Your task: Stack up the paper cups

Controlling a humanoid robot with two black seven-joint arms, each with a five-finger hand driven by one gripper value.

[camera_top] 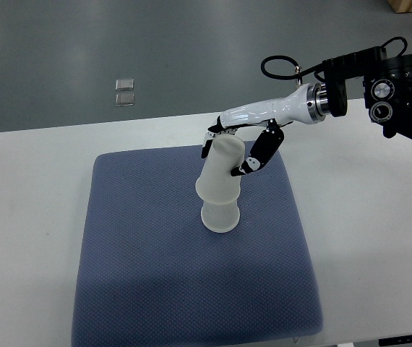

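Cups are already nested here: a pale upside-down paper cup (220,215) stands rim-down on the blue mat (141,246), and a second inverted cup (220,170) sits over its top, leaning slightly toward the far side rather than lying square. The right hand (238,148) reaches in from the right edge along a white forearm (278,110) and is curled around the upper cup, with fingers (213,136) wrapped over the closed end on the far side and the dark thumb (260,153) pressed against the near-right wall. That grip from the top makes sense, since holding the closed end leaves the open rim free to slide down over the cup below. The tilt suggests the upper cup is not fully seated yet, so the next step probably calls for straightening it and pressing down before letting go; releasing now could leave the stack crooked or tip it. The mat gives a soft, non-slip base in the middle of the white table (379,238), which keeps the lower cup from skating away under the push. No left arm shows anywhere in the view
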